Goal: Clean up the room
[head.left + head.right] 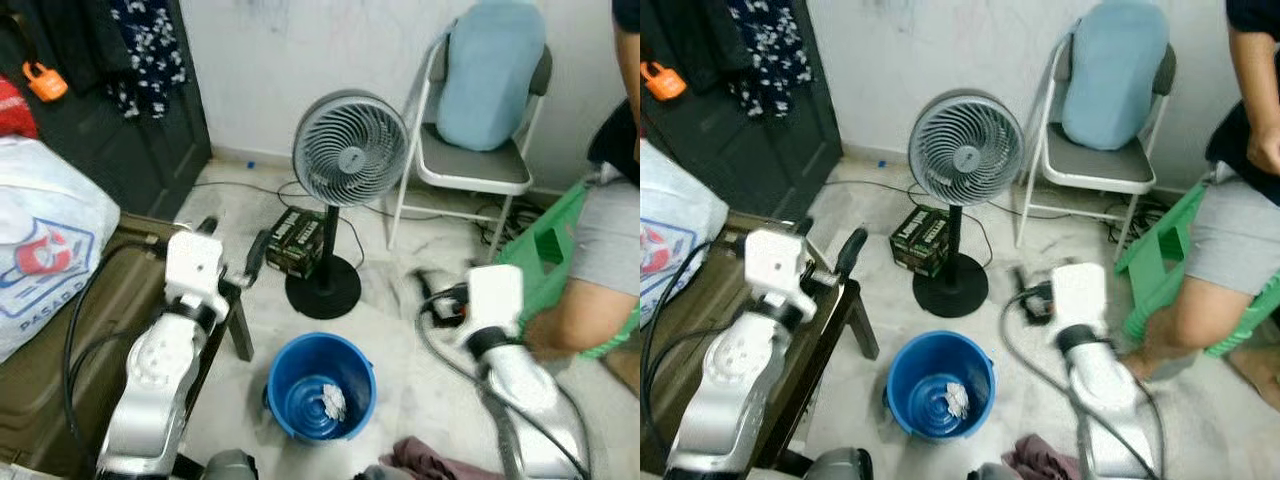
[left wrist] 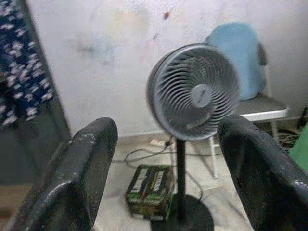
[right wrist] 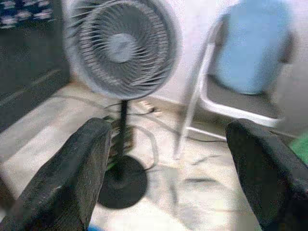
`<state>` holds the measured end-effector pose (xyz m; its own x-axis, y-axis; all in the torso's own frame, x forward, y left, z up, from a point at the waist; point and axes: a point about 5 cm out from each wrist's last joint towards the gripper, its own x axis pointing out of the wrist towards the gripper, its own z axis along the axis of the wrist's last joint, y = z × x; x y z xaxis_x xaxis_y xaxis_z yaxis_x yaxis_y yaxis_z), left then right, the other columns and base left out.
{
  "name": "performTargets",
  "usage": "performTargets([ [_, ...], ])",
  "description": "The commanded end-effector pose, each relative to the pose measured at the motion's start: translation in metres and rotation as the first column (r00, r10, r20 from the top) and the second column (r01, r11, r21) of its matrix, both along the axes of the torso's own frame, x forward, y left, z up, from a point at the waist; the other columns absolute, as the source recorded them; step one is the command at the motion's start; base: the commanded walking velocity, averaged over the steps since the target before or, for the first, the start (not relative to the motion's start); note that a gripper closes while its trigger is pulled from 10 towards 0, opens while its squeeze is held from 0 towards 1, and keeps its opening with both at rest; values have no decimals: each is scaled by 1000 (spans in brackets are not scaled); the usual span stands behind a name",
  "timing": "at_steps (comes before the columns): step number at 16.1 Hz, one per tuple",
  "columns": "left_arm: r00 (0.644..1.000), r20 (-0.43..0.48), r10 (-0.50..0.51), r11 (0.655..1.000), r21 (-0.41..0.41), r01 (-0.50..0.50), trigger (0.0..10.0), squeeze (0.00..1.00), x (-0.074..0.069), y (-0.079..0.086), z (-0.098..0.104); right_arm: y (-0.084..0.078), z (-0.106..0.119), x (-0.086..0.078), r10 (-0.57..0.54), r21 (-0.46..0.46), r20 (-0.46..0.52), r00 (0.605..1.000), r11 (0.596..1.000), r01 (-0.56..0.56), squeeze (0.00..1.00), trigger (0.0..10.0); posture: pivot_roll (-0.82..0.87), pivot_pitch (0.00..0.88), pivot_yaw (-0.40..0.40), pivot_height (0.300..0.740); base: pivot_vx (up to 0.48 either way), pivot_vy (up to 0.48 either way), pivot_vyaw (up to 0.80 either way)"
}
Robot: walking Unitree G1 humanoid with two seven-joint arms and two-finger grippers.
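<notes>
A blue bucket (image 1: 320, 385) stands on the floor between my arms, holding a crumpled white scrap (image 1: 333, 402) at its bottom. Just beyond it are a pedestal fan (image 1: 349, 150) and a green carton (image 1: 297, 242). My left gripper (image 2: 163, 178) and right gripper (image 3: 168, 168) both hang spread wide and empty. A maroon cloth (image 1: 430, 462) lies near my feet.

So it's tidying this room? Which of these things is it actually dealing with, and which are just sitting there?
Likely part of the tidying:
- blue bucket with a crumpled white scrap inside
- cloth on the floor
- green box by the fan's base
- left gripper and right gripper, both open and empty

Just there:
- standing fan
- folding chair with blue cushion
- seated person
</notes>
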<state>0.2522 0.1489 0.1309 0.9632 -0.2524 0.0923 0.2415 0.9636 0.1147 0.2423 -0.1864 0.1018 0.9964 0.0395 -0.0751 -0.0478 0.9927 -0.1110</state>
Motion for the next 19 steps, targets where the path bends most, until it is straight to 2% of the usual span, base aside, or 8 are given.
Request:
performTargets([
  [1,999,0,43,999,0,-43,10000,0,-4,3,-4,-9,8,0,-72,8,23,997,997,72,0,10000,-73,0,-29,740,0,0,0],
  [3,998,-10,58,998,3,-58,10000,0,-4,2,-8,-2,13,2,-51,54,48,998,997,48,0,10000,-59,0,-37,740,0,0,200],
  [5,998,17,55,998,-20,-55,10000,0,0,-3,-1,8,22,8,-26,28,96,995,999,23,0,10000,-42,0,-52,740,0,0,800],
  [9,993,33,110,994,-23,-109,10000,0,1,1,0,23,21,14,22,60,89,996,998,-28,0,10000,-29,0,-73,740,0,0,800],
  [12,988,16,156,988,0,-156,10000,0,-4,0,-3,27,26,17,37,58,109,993,997,-43,0,10000,-36,0,-72,740,0,0,800],
  [17,986,69,153,988,5,-153,10000,0,8,0,8,30,34,18,71,30,145,987,997,-76,0,10000,-34,0,-80,740,0,0,800],
  [18,984,72,165,986,9,-166,10000,0,9,3,9,32,38,19,83,21,159,984,996,-88,0,10000,-36,0,-78,740,0,0,800],
  [19,979,37,201,979,16,-202,10000,0,2,10,2,32,40,17,91,13,167,982,995,-94,0,10000,-45,0,-68,740,0,0,800],
])
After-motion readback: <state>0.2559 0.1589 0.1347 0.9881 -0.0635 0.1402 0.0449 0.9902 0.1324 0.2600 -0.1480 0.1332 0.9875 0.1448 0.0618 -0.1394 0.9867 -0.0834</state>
